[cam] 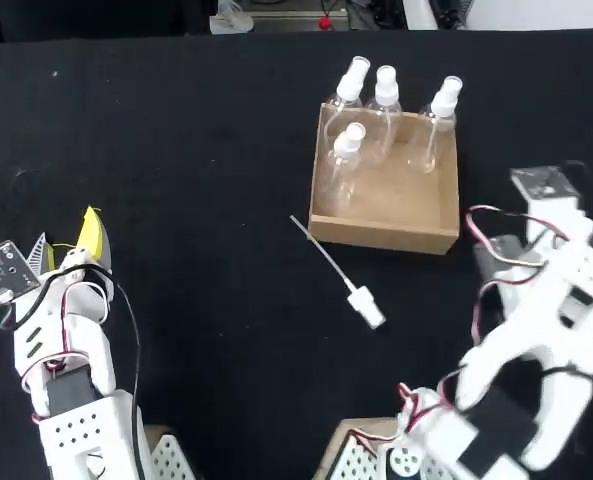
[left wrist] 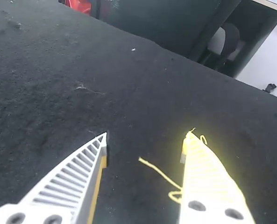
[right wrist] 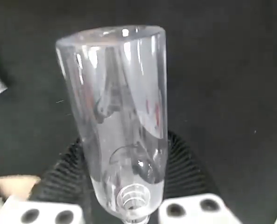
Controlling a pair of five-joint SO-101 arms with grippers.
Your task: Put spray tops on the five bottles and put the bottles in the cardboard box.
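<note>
My right gripper (right wrist: 129, 175) is shut on a clear bottle (right wrist: 115, 102) with a bare threaded neck and no top, held between its black ribbed fingers (right wrist: 189, 163). That arm (cam: 551, 290) stands at the near right, beside the cardboard box (cam: 386, 235). Several clear bottles (cam: 344, 160) with white spray tops stand in the box. A loose white spray top (cam: 364, 303) lies on the black cloth in front of the box, its thin tube pointing toward the box's near left corner. My left gripper (left wrist: 146, 137) is open over bare cloth at the near left, with its yellow finger (cam: 93, 232) uppermost.
Black cloth (cam: 196, 200) covers the whole table. Wide free room lies between the left arm (cam: 61, 340) and the box. Clutter and a chair (left wrist: 222, 42) sit beyond the far edge. A tan slab (cam: 371, 430) shows by the right arm's base.
</note>
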